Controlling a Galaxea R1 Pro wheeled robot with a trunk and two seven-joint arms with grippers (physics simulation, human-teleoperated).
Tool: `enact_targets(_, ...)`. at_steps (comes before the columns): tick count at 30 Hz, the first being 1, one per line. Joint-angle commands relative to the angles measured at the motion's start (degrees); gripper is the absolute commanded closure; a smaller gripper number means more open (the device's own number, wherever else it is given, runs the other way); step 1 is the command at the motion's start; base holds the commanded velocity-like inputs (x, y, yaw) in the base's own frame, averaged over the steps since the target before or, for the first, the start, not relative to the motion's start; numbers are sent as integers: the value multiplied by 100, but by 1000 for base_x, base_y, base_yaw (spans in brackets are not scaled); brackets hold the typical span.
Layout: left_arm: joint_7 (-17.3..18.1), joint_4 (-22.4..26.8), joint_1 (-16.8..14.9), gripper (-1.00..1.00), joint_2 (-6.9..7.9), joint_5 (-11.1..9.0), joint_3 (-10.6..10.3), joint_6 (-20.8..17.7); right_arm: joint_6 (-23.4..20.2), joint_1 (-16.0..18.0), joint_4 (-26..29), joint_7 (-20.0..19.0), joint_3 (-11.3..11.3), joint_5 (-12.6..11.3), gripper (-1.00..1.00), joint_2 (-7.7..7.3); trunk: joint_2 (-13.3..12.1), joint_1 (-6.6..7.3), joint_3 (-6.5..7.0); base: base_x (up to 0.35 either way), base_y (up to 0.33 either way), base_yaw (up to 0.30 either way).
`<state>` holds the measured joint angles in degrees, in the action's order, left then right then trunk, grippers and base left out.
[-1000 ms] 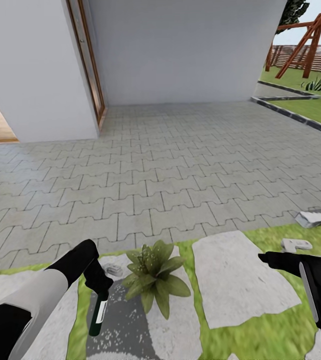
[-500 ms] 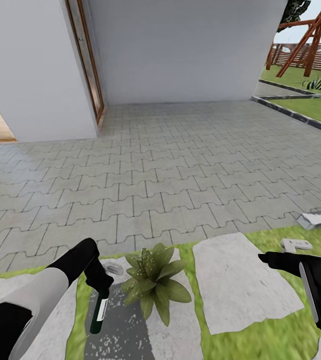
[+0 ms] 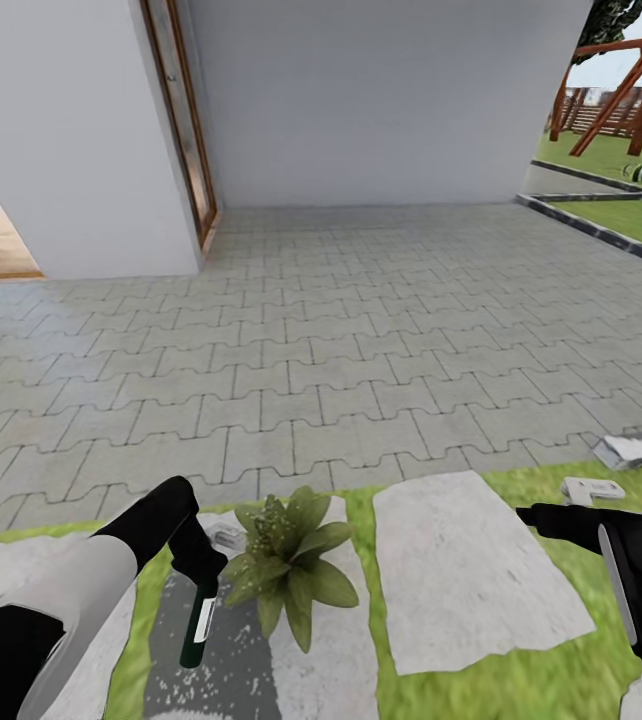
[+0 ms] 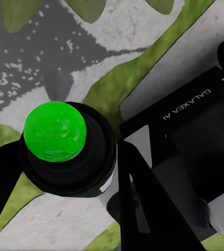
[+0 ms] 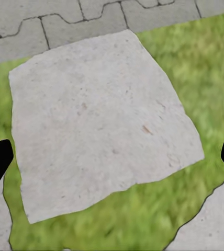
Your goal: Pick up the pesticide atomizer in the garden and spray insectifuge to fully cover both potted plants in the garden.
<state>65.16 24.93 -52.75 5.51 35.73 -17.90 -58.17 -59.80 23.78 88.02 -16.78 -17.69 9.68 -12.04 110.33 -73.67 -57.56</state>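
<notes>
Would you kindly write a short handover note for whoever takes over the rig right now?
Left gripper: shut on the pesticide atomizer, which hangs nozzle-end up over a stepping stone speckled with white droplets. In the left wrist view the bottle's button top shows green.
Right gripper: open and empty, hovering over the neighbouring pale stone slab.
Potted plant: just right of the bottle, white flecks on its upper leaves.
Done: atomizer picked up; this plant looks at least partly sprayed.
Left: confirm full coverage here, then find and spray the second potted plant.
</notes>
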Motion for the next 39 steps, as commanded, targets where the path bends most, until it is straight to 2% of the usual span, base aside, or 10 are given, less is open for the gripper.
enact_targets(1,58,12,-1,100,2,50,-12,-37,-20,4,5,-57,-3,61,-100,0,2,1,-5,0,-59,85)
enact_targets(10,59,12,1,100,15,54,-3,-37,-20,4,4,-54,-2,61,-100,0,2,1,-5,0,-11,194)
enact_targets(19,62,11,6,100,8,56,-8,-37,-20,4,5,-54,-6,61,-100,0,2,1,-5,0,59,27)
enact_targets(32,66,12,10,100,3,57,-12,-37,-20,3,5,-54,-4,63,-100,0,2,1,-5,-46,-258,215)
enact_targets(39,63,12,8,100,5,57,-4,-37,-20,4,5,-54,1,61,-100,0,2,1,-5,-112,-228,50)
